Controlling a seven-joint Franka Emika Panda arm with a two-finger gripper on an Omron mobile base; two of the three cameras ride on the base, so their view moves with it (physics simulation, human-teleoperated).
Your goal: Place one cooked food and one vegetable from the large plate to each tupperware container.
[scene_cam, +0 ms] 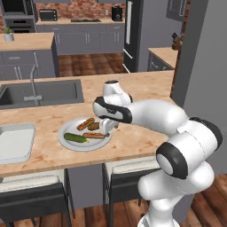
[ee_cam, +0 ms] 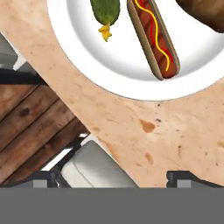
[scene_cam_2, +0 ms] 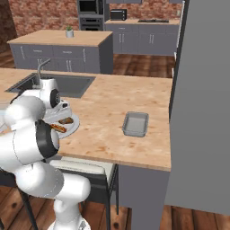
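Your large plate [scene_cam: 66, 142] on the wooden counter [scene_cam: 133, 137] near its front edge, holding two hot dogs [scene_cam: 86, 123], a cucumber [scene_cam: 75, 138], a brown piece, your gripper [scene_cam: 106, 130] spread wide and empty over its right rim, one tupperware tray [scene_cam: 15, 142] empty at left, another [scene_cam_2: 135, 124] empty at right.

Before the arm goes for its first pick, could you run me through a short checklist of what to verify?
1. Gripper open and empty: ok.
2. Food on the large plate: hot dogs, a cucumber and a brown piece: ok.
3. Gripper centred over an item: not ok, it faces the counter beside the plate.
4. Left tupperware container empty: ok.
5. Right tupperware container empty: ok.
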